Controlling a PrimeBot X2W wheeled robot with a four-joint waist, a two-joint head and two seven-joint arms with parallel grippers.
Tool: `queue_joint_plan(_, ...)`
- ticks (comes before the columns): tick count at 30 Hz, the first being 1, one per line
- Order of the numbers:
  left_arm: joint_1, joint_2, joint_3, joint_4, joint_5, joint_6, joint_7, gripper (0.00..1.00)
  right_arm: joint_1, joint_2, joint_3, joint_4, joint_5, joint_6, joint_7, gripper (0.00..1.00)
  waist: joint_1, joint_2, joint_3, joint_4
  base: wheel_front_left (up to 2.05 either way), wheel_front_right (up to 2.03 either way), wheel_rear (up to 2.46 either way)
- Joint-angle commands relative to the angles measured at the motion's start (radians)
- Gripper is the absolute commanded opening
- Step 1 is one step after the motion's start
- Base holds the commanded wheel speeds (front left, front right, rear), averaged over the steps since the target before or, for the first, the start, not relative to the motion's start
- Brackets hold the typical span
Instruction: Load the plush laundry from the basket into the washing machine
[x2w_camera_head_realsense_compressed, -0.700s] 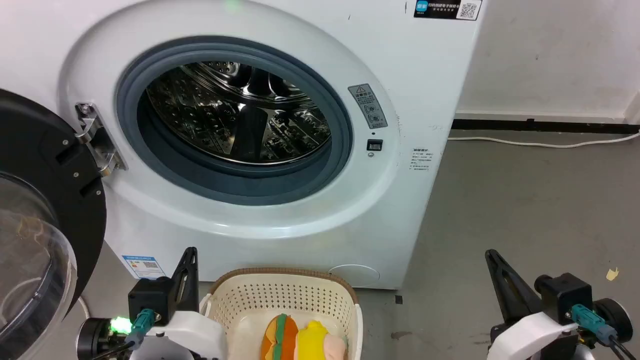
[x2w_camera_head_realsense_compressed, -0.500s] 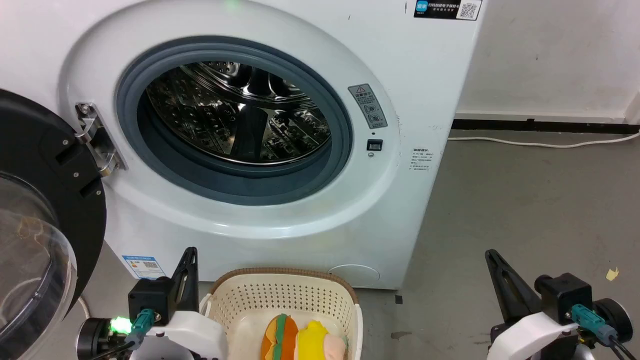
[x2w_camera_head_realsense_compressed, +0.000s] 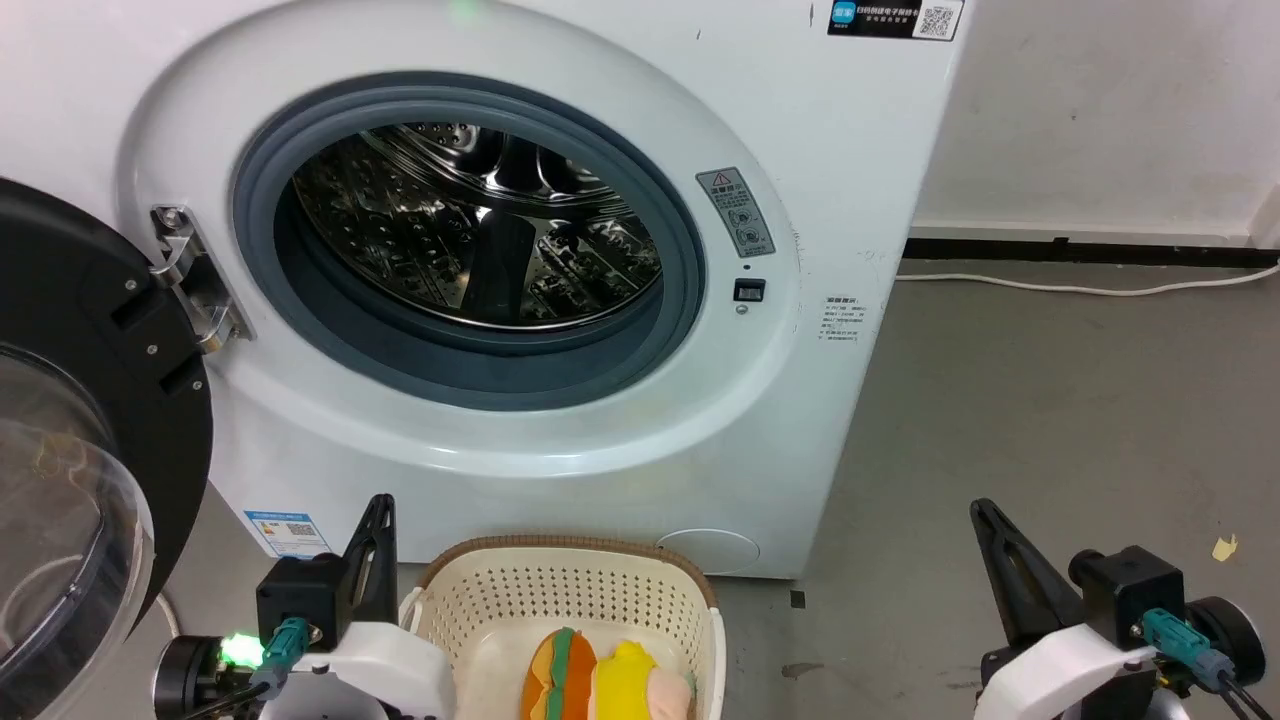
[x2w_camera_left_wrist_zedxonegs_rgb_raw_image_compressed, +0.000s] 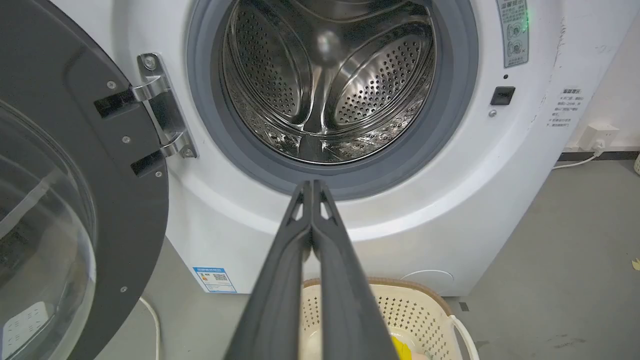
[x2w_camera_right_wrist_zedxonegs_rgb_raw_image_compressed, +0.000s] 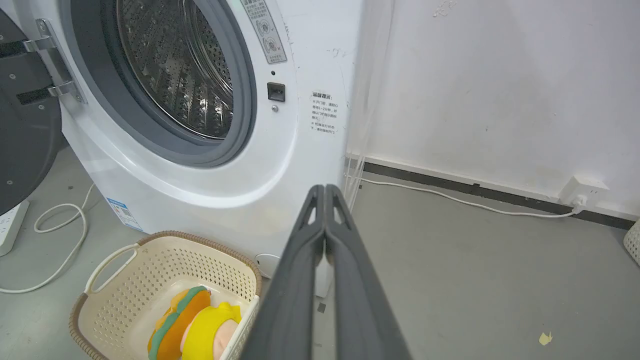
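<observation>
Spotter: Change over the last half second?

Scribe: None to log. The head view keeps the same framing. The left gripper (x2w_camera_head_realsense_compressed: 380, 512) and the right gripper (x2w_camera_head_realsense_compressed: 985, 518) still sit low at either side, long dark fingers pointing up. On each, the two fingers are pressed together to the tips, with nothing between them.

Spotter: The load?

Scribe: The soft burger-shaped plush toy (x2w_camera_head_realsense_compressed: 600, 680), orange bun, green stripe, and the separate yellow and pale pink plush toy beside it lie where they were. They rest on the bottom of the cream perforated plastic laundry basket (x2w_camera_head_realsense_compressed: 570, 545) with the brown rim. The basket stands at the foot of the large white front-loading washing machine (x2w_camera_head_realsense_compressed: 800, 150); touching or just short of it, cannot tell.

Spotter: Meaning for the task?

Scribe: Judged not begun. The black-rimmed glass door (x2w_camera_head_realsense_compressed: 90, 350) hangs wide open at the left, and the shiny steel drum (x2w_camera_head_realsense_compressed: 480, 230) shows no laundry. The way in looks free, but the fingers would have to part before any pick.

Spotter: Ground and room?

Scribe: Grey scuffed floor (x2w_camera_head_realsense_compressed: 1050, 400), with a small yellowish scrap (x2w_camera_head_realsense_compressed: 1224, 547) near the right gripper. A thin white cable (x2w_camera_head_realsense_compressed: 1080, 291) runs along the black skirting strip (x2w_camera_head_realsense_compressed: 1100, 250) under the off-white wall (x2w_camera_head_realsense_compressed: 1100, 110) to a white socket (x2w_camera_right_wrist_zedxonegs_rgb_raw_image_compressed: 582, 191). A looped white cord (x2w_camera_right_wrist_zedxonegs_rgb_raw_image_compressed: 84, 227) and a white power strip (x2w_camera_right_wrist_zedxonegs_rgb_raw_image_compressed: 7, 227) lie beside the machine, below the open door.
</observation>
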Motion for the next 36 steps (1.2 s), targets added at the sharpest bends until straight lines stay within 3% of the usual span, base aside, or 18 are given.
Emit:
queue_joint_plan(1, 0.0, 0.0, 0.0, 0.0, 0.0, 0.0, 0.0, 1.0, 0.0, 0.0, 0.0, 0.0, 0.0, 0.0, 0.0, 1.0, 0.0, 0.0, 0.0, 0.0, 0.0, 0.0, 0.0)
queue_joint_plan(20, -0.014, 0.001, -0.026, 0.022, -0.009, 0.006, -0.033, 1.0, -0.006, 0.0, -0.02, -0.009, 0.026, 0.0, -0.032, 1.0, 0.0, 0.0, 0.043, -0.015, 0.0, 0.0, 0.0)
queue_joint_plan(36, -0.1, 0.027, -0.049, 0.176, -0.021, -0.012, -0.043, 1.0, -0.046, 0.0, -0.016, -0.02, 0.072, 0.0, -0.066, 1.0, 0.0, 0.0, 0.174, -0.074, 0.0, 0.0, 0.0)
